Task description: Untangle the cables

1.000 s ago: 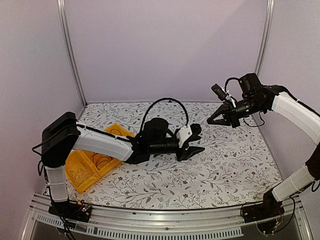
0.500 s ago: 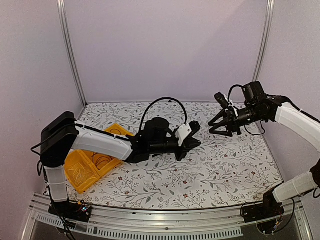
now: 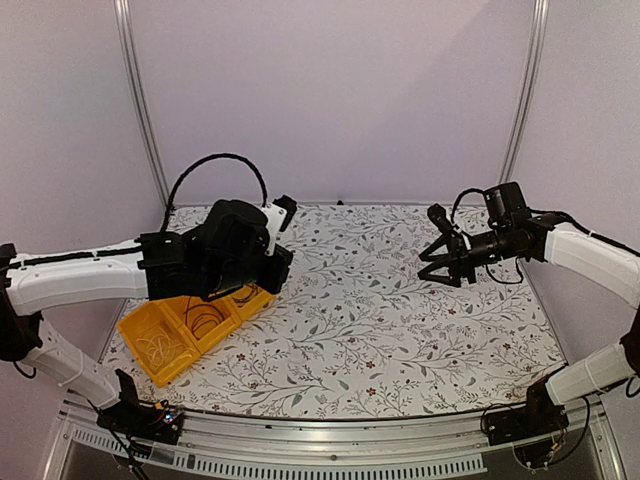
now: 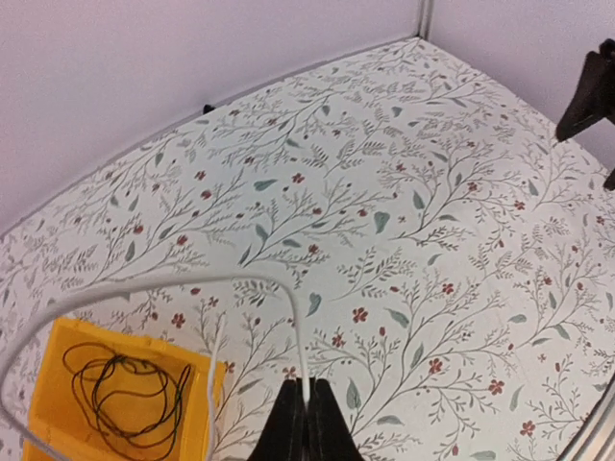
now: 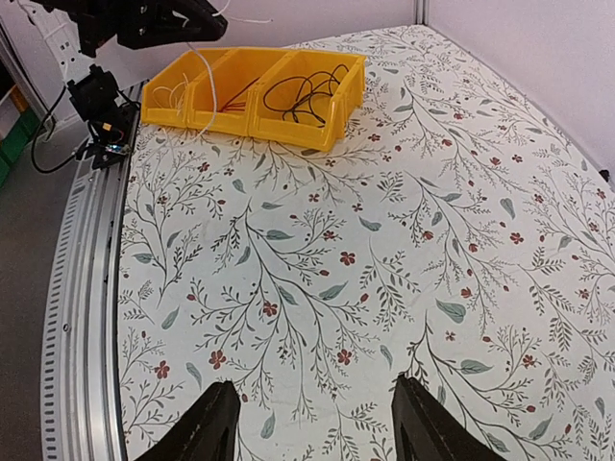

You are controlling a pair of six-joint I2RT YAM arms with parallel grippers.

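Over the yellow bin (image 5: pixel 279 125), L gripper (image 4: pixel 306 408) pinches the white cable (image 4: pixel 301 346), which arcs up & back toward the bin. Black cable (image 4: pixel 125 394) lies coiled in one compartment. R gripper (image 5: pixel 315 384) is spread wide, empty, above the table (image 5: pixel 384 240).

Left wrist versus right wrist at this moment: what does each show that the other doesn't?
Left wrist only: the pinch itself, with the left gripper shut on the white cable, which loops back toward the bin. Right wrist only: all three bin compartments. Both: the yellow bin, the black cable coiled in it, the white cable and the floral table.
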